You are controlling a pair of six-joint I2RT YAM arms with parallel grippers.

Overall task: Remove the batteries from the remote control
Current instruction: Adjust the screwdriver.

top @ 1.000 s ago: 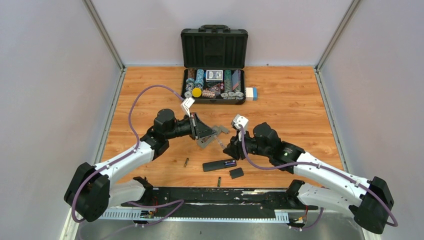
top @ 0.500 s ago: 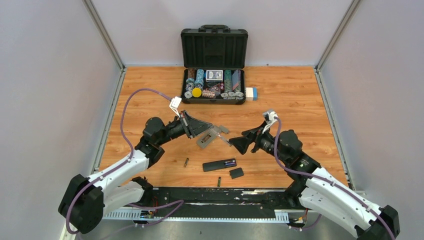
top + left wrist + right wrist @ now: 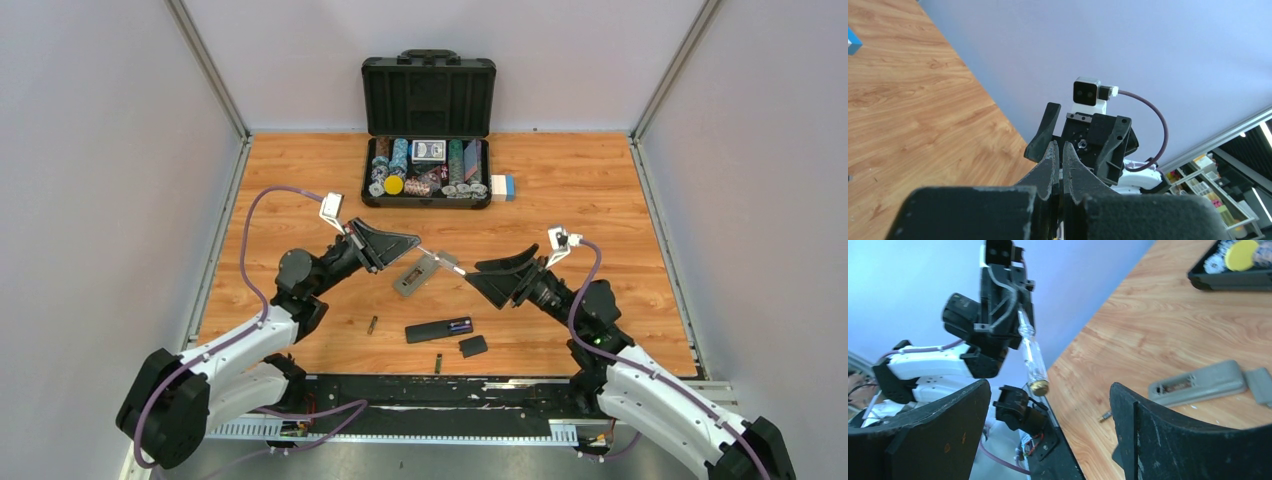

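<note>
Left gripper (image 3: 410, 243): clenched on a slim clear-bodied tool (image 3: 1033, 357), raised above the table (image 3: 600, 200). The tool sticks out past the fingertips toward the right arm, brass-coloured end outermost. In the left wrist view the two fingers (image 3: 1050, 165) lie almost together. The tool itself is not readable there.

Right gripper (image 3: 476, 272): released, jaws spread wide, nothing between them. It faces the left gripper in the air, just beyond the tool's brass end and not touching it.

Below the tool: gray remote (image 3: 415, 275) flat on the wood, battery bay open. A small gray cover (image 3: 1260, 380) lies just beside one end.

Nearer the arm bases: black remote (image 3: 435, 329), bay uncovered. Something purple-blue sits in the bay at its right end, too small to identify. Black cover (image 3: 473, 346) lies just right of it.

Batteries: one battery (image 3: 372, 325) loose on the wood, left of the black remote. The second battery (image 3: 438, 363) lies near the table's front edge, below that remote. Both are apart from either gripper.

Far side: open poker chip case (image 3: 428, 95), lid upright. A small white-and-blue box (image 3: 503, 187) sits at its right corner.
</note>
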